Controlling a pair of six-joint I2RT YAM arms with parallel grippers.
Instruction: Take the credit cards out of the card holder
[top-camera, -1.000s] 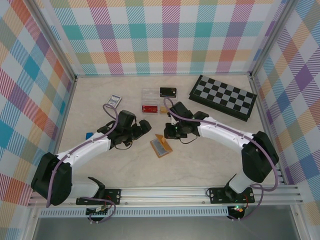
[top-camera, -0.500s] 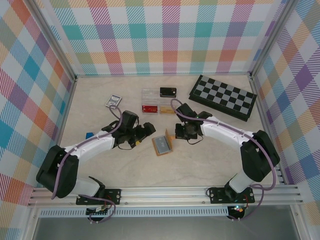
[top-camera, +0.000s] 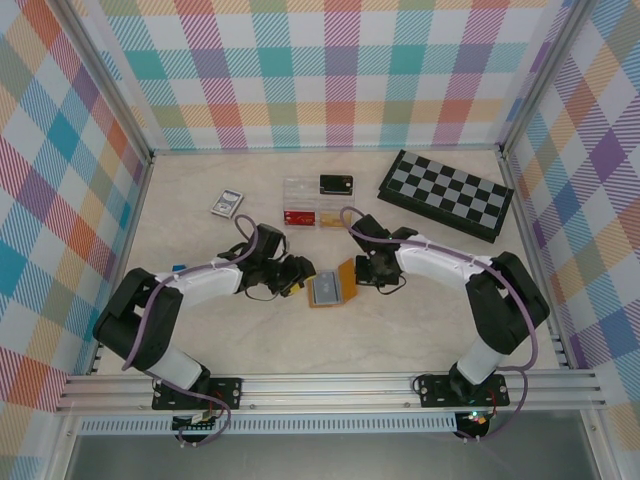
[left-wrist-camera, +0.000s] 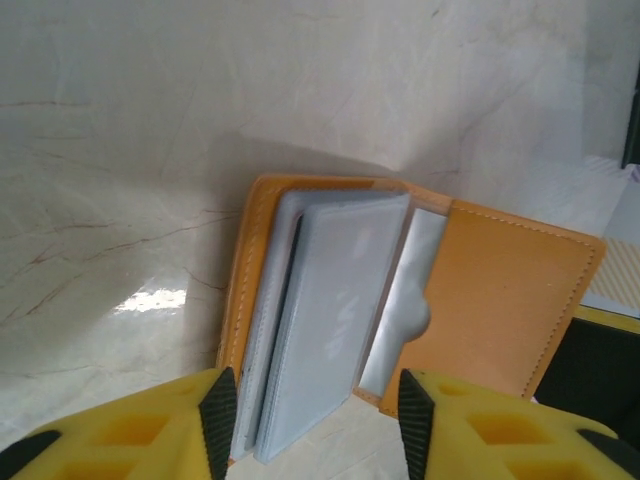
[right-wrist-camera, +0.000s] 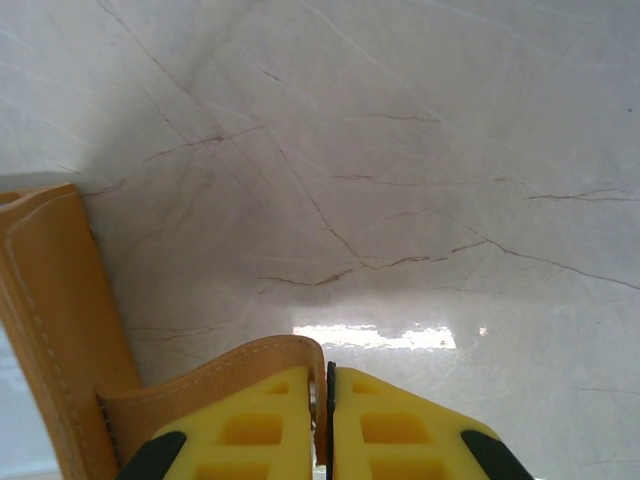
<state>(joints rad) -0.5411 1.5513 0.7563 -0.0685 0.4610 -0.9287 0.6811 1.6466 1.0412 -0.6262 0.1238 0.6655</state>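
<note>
Spread open on the table (top-camera: 420, 330): card holder (top-camera: 328, 290), orange flap (right-wrist-camera: 60, 330) pinched in the tight-shut right pincer (right-wrist-camera: 328, 420). Straddling the grey-blue card stack (left-wrist-camera: 320, 310) with the left pincer (left-wrist-camera: 316, 420), jaws half apart, nothing gripped yet. Next, seemingly: close on the stack, draw it clear.

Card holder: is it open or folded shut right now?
Open. In the left wrist view the card holder has its orange covers spread, with the grey-blue inner panels exposed. The right gripper pinches one cover's edge.
</note>
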